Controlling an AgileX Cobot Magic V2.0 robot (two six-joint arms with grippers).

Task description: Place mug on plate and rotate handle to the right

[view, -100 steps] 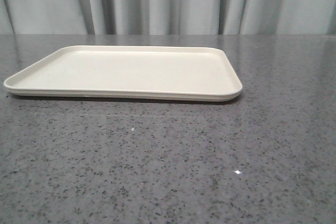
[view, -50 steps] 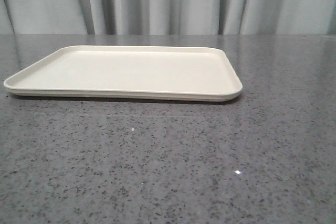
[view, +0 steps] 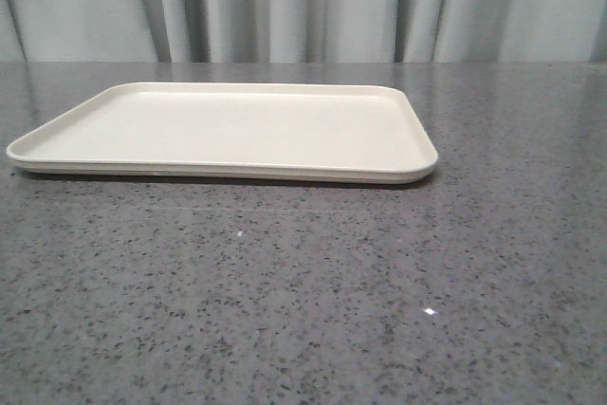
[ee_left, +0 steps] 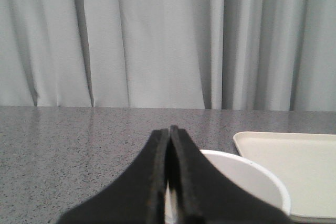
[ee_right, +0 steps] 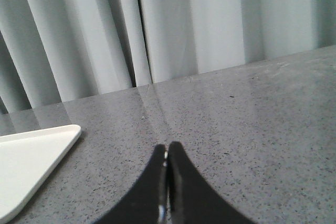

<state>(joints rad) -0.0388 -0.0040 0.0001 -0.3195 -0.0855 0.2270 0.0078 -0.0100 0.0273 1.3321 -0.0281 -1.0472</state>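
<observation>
The mug (ee_left: 247, 182) shows only its white rim — the left gripper (ee_left: 169, 182) hides the rest; the plate (ee_left: 294, 166) runs off the right edge.

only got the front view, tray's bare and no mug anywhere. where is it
Observer: The left wrist view shows the mug, a white rim just behind the left claw and beside the tray.
Operator: is the left claw open
Observer: No, its jaws are pressed together, holding nothing.
Operator: and the right one
Observer: The right claw is shut too, over bare table, with a tray corner off to one side.
Operator: which way is the handle
Observer: No view shows the handle; the claw hides most of the mug.
</observation>
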